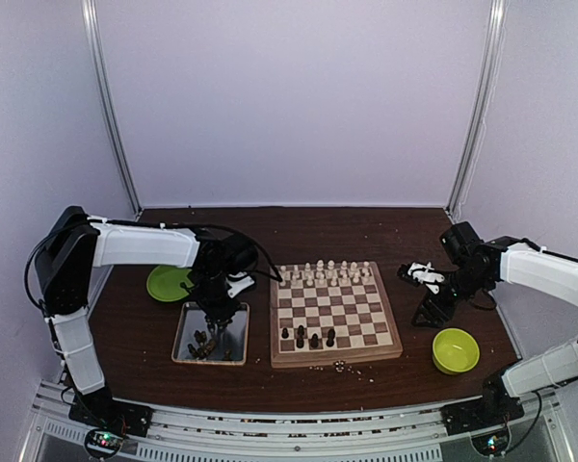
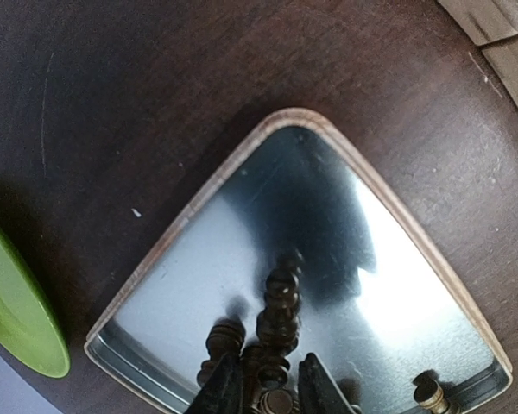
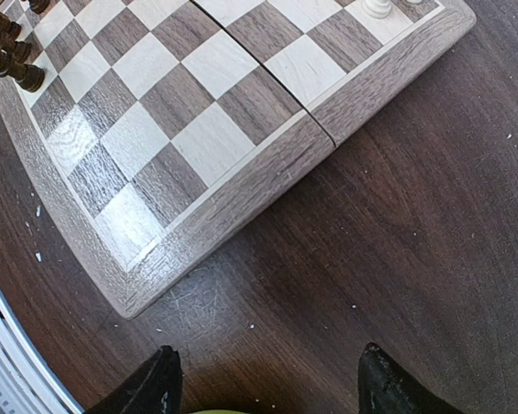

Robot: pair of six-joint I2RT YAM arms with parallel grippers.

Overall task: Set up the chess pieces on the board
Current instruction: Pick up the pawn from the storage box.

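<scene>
Top external view: nearest on the worktop (image 1: 270,226), at right, sits a lime green bowl (image 1: 456,350) with nothing visible inside. Left of the board (image 1: 299,361), a silver tray (image 1: 183,337) holds a heap of dark chess pieces (image 2: 281,302), tiny turned wooden men, toward its near end. The left end effector (image 2: 269,362) reaches into that heap, fingers narrowly apart with pieces between; whether it grips one I cannot tell. The right end effector (image 3: 263,375) hovers spread wide and empty off the board's right side. A few dark men stand on the board's near rows; pale pieces (image 1: 328,272) line its far rows. Farther left lies a green dish (image 1: 164,282).
</scene>
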